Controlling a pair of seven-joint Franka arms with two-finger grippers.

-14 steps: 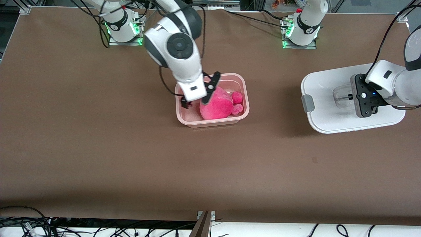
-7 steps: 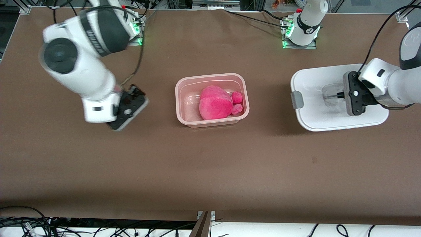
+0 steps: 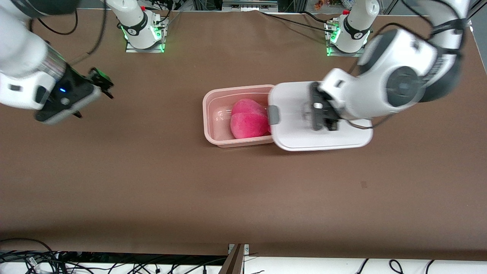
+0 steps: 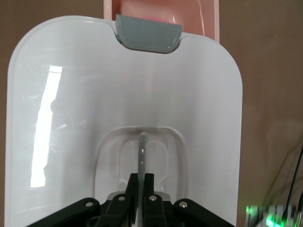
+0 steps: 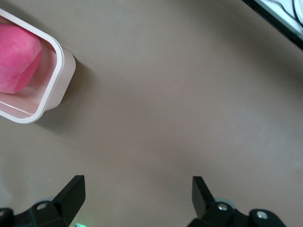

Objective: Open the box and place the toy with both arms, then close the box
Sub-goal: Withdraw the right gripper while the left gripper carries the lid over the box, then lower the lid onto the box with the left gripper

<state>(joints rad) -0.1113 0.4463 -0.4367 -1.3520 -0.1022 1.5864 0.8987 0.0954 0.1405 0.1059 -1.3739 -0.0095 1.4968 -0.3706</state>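
Note:
The pale pink box [image 3: 206,114] stands uncovered mid-table with the hot-pink toy [image 3: 248,121] lying inside it. My left gripper [image 3: 309,112] is shut on the clear handle [image 4: 142,150] of the white lid [image 3: 293,133], which it holds in the air over the box's end toward the left arm; the lid's grey clip [image 3: 272,115] hangs over the toy. The left wrist view shows the lid [image 4: 94,94], its clip [image 4: 149,33] and the box rim [image 4: 209,21] under it. My right gripper [image 3: 102,82] is open and empty over bare table toward the right arm's end. The right wrist view shows its gripper [image 5: 137,189], the box [image 5: 59,66] and the toy [image 5: 16,56].
The brown table [image 3: 228,190] spreads around the box. The two arm bases [image 3: 140,30] [image 3: 350,32] stand at the table's edge farthest from the front camera. Cables [image 3: 114,262] lie off the table's near edge.
The left arm has carried the lid from the left arm's end of the table to over the box's end. The right arm has pulled away from the box toward its own end.

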